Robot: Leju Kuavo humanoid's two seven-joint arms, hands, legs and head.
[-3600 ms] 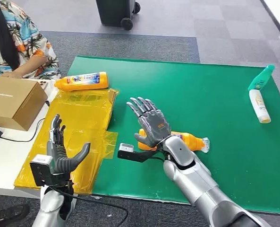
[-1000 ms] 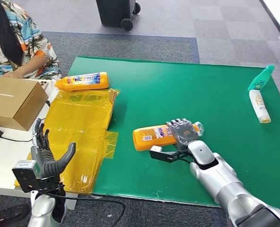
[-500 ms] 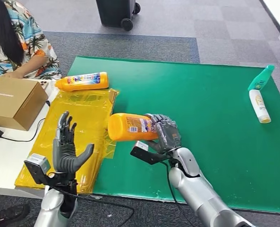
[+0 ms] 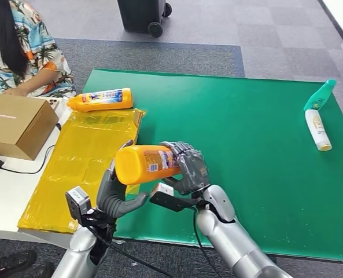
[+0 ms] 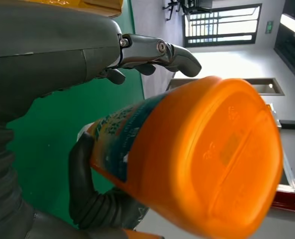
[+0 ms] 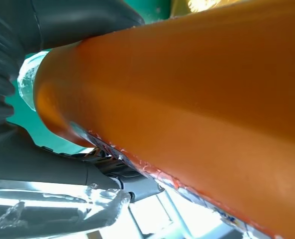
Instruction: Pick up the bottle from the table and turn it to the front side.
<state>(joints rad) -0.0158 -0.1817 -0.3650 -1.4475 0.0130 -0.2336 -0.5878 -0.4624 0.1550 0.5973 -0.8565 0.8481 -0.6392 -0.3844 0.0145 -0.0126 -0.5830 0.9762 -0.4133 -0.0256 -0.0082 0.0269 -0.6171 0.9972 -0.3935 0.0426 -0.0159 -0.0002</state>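
Orange bottle [image 4: 145, 164] hangs sideways above the desk's [image 4: 265, 174] green mat, right hand [image 4: 190, 168] fingers wrapped round its neck end, left hand [image 4: 117, 194] spread open beneath its base, so a loose re-grip could drop it.

Orange bottle [image 4: 145, 164]: lying level above the green mat [image 4: 248, 145], gripped at its neck end by the right hand [image 4: 189, 169]. Left hand [image 4: 117, 194]: under the bottle's base end, fingers [image 4: 136, 202] spread; contact cannot be told. Second orange bottle [image 4: 102, 99]: on its side at the mat's far left edge. Yellow plastic sheet [image 4: 82, 156]: flat on the tabletop [image 4: 8, 191]. Cardboard box [image 4: 17, 124]: left, beside a seated person [image 4: 25, 49]. White bottle [image 4: 317, 130] and green bottle [image 4: 320, 95]: far right. Black bin [image 4: 144, 14]: on floor.
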